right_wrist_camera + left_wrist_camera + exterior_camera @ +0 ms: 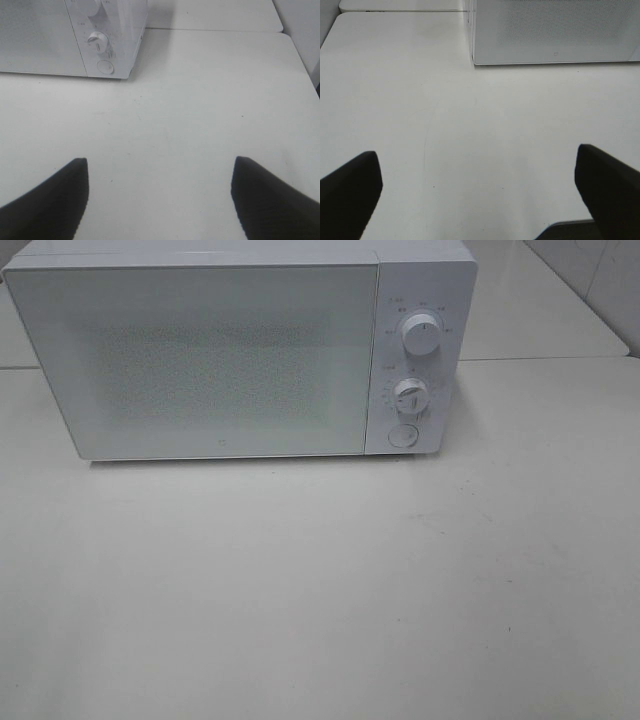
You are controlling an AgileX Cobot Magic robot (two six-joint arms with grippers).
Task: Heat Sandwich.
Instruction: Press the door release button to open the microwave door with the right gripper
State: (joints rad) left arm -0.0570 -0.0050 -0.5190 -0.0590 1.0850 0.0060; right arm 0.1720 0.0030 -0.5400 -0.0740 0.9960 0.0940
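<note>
The sandwich is out of view in all three frames. A white microwave (240, 350) stands at the back of the table with its door shut; it also shows in the left wrist view as the microwave (555, 32) and in the right wrist view as the microwave (65, 37). My left gripper (477, 200) is open over bare table, well in front of the microwave. My right gripper (160, 200) is open too, with nothing between its black fingers (50, 200). Neither gripper appears in the exterior high view.
On the microwave's right panel sit two round knobs, the upper knob (420, 335) and the lower knob (410, 397), with a round button (402, 435) below. The white table (320, 590) stretches in front. A seam between tabletops (215, 30) runs behind.
</note>
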